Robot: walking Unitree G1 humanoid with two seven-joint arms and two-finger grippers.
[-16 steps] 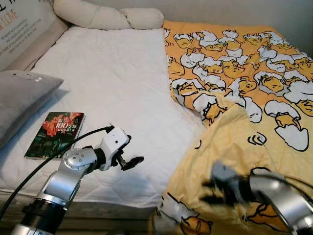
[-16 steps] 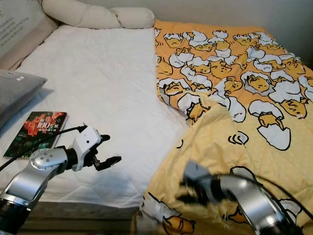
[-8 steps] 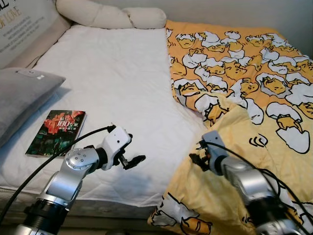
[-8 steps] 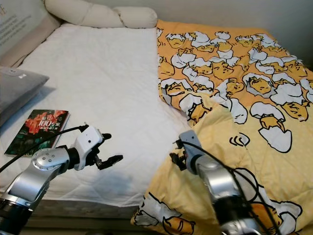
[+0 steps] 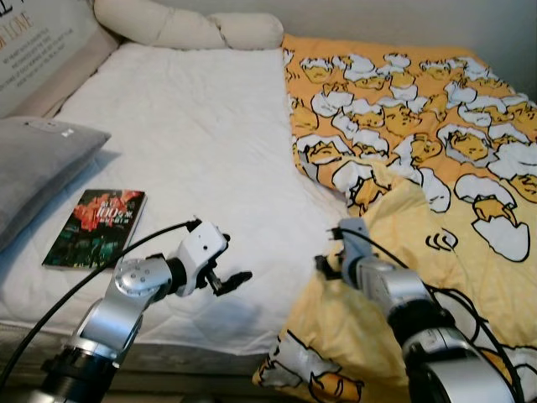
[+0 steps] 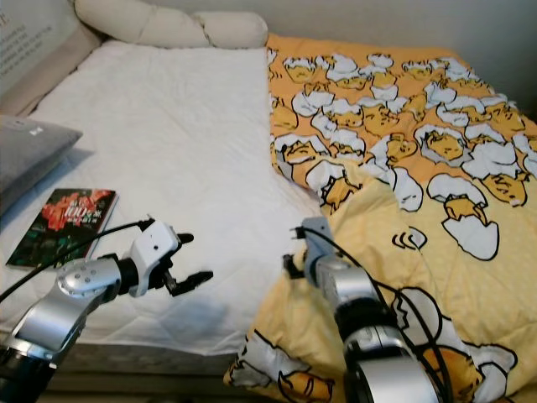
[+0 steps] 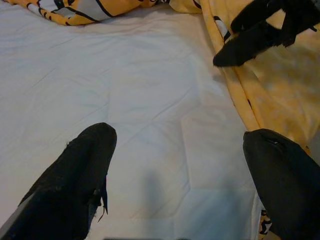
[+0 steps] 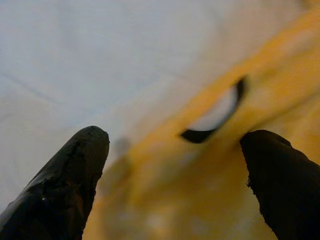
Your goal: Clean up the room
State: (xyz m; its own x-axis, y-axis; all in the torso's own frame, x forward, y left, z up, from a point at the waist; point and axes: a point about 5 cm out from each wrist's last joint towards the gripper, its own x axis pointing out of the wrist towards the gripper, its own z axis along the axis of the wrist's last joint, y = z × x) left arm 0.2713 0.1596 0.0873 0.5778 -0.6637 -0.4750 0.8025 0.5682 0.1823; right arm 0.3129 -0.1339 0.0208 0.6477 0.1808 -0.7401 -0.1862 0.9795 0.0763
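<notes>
A yellow duvet [image 5: 436, 168] printed with egg cartoons covers the right half of the bed, its near corner folded over and hanging off the front edge. My right gripper [image 5: 325, 262] is open right at the duvet's left edge [image 8: 200, 150], fingers either side of the hem. My left gripper [image 5: 228, 279] hovers open over the white mattress [image 5: 193, 143] near the front, empty. A book [image 5: 95, 227] with a red and dark cover lies at the left front of the mattress.
A grey pillow [image 5: 33, 172] rests at the left, a printed cushion [image 5: 33, 42] behind it, and a long cream bolster [image 5: 185, 27] along the head of the bed. The mattress front edge runs just below my left arm.
My right arm has reached forward and left from low at the front to the duvet's left edge. The left gripper has barely shifted.
</notes>
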